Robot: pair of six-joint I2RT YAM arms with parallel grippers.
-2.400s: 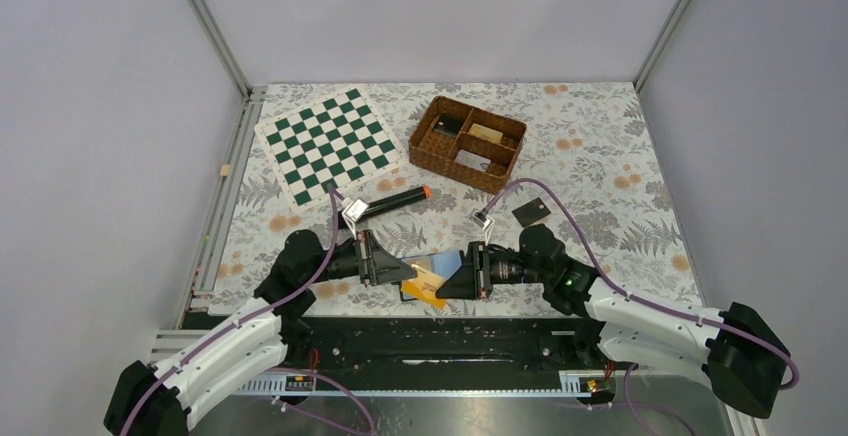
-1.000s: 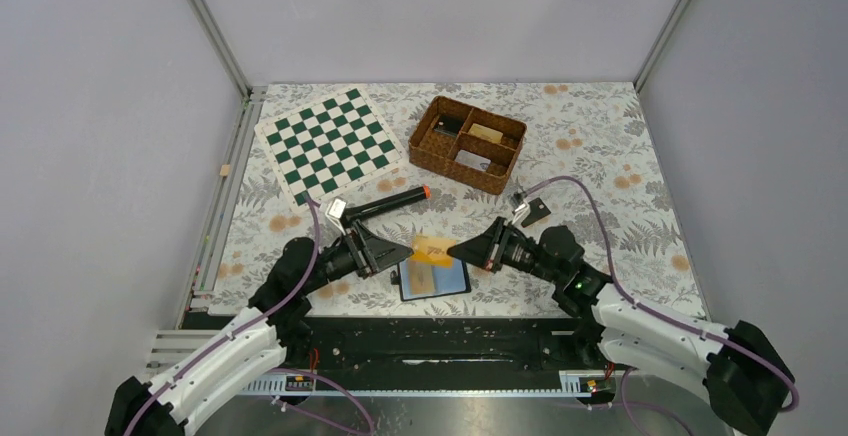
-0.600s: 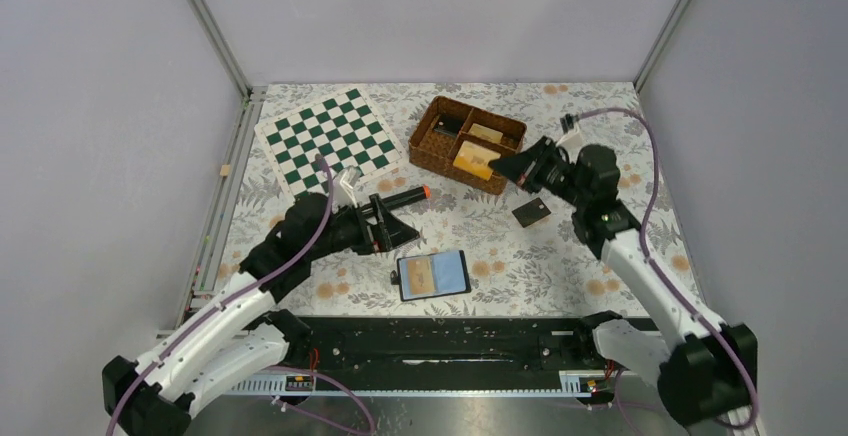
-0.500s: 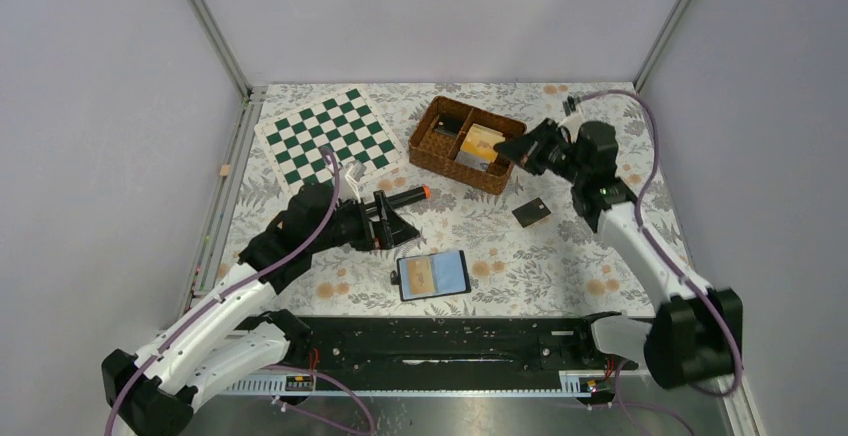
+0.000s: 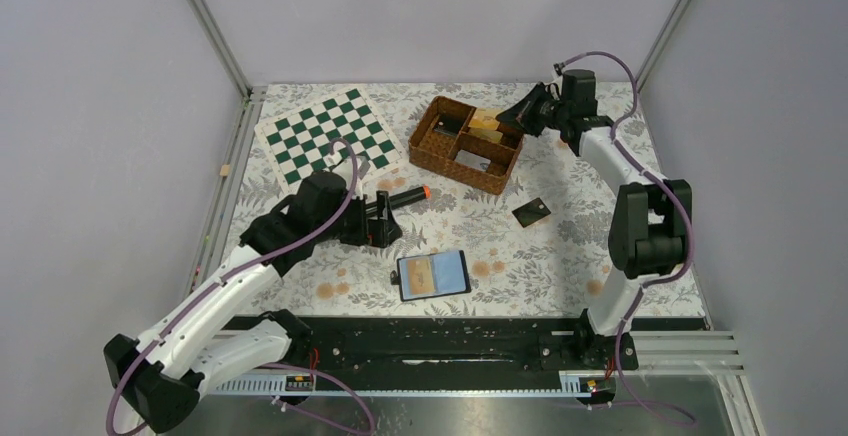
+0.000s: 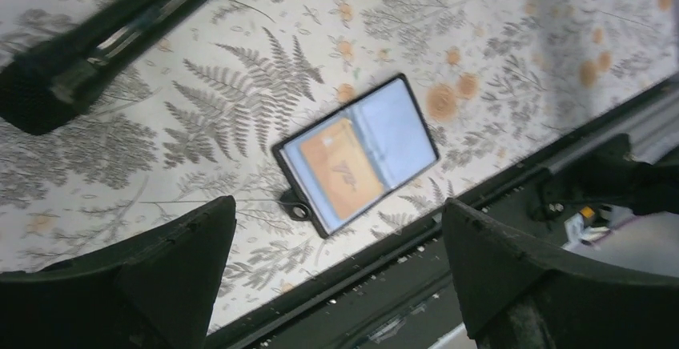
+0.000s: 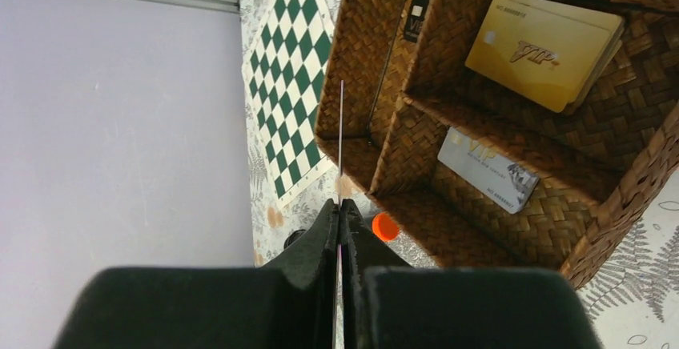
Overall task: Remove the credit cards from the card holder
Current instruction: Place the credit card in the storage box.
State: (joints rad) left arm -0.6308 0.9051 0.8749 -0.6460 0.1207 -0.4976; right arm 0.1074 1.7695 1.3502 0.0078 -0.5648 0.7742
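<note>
The card holder (image 5: pixel 433 275) lies open and flat near the table's front edge. An orange credit card (image 6: pixel 340 166) sits in its left panel, and the blue-grey right panel (image 6: pixel 396 129) is bare. My left gripper (image 5: pixel 385 218) hovers up and to the left of it, open, with nothing between its fingers (image 6: pixel 184 245). My right gripper (image 5: pixel 505 116) is at the back, over the wicker basket (image 5: pixel 428 146). It is shut on a thin credit card (image 7: pixel 341 141) that shows edge-on. A dark credit card (image 5: pixel 531 213) lies on the cloth.
The basket's compartments hold gold cards (image 7: pixel 544 49), a silver card (image 7: pixel 488 169) and a dark card (image 7: pixel 419 9). A black cylinder (image 5: pixel 400 199) with an orange tip (image 7: pixel 385 226) lies beside my left gripper. A green chessboard (image 5: pixel 332 144) is at the back left.
My right arm has carried the orange-yellow card from above the card holder to the basket at the back. My left gripper has let go, opened wide and drawn back to the left.
</note>
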